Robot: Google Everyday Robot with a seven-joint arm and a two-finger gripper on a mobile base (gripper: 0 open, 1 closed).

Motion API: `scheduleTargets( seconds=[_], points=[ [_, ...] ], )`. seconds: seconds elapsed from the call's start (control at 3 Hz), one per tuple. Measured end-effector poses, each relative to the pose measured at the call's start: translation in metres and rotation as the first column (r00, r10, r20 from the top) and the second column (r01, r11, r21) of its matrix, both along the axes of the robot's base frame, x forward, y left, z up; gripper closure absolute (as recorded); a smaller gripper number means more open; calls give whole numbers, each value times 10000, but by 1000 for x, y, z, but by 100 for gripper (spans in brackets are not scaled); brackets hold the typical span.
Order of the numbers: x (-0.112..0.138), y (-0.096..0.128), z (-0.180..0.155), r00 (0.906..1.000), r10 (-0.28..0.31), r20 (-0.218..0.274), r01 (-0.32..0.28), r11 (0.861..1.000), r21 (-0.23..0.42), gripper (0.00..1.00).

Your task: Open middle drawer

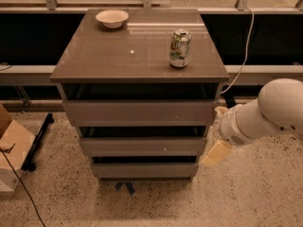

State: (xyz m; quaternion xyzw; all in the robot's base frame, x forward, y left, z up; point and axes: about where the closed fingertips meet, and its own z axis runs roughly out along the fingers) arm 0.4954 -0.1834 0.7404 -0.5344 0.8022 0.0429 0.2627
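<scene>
The middle drawer is sitting in the bench, second of three stacked fronts. Its flat grey-brown panel is facing the camera and its long axis is running left to right. A dark gap is showing along its upper edge, and the panel is lying about flush with the front below. Nothing of its inside is showing.

Just above the middle drawer, the taller top drawer is spanning more width. Just below it, the bottom drawer is sitting close to the floor. In front of the middle drawer, speckled floor is lying open, with blue tape marks down near the bottom front.

The tool is hanging just beside the middle drawer's right end, not touching it. Its two cream fingers are standing apart, gripping nothing, and the white arm is reaching in from farther right.

Well above the middle drawer, on the bench top, a soda can is standing upright toward the right, and a pale bowl is resting at the back left. A white cable is dropping behind the right side. Far left of the middle drawer, a cardboard box is sitting on the floor.
</scene>
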Motion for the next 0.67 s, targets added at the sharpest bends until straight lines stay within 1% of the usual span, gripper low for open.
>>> scheduleTargets(
  seconds=[0.33, 0.67],
  points=[
    [0, 3, -4, 10000, -10, 19, 10, 9997, -257, 0],
    [7, 11, -43, 9988, -472, -128, 472, 9989, -40, 0]
  ],
)
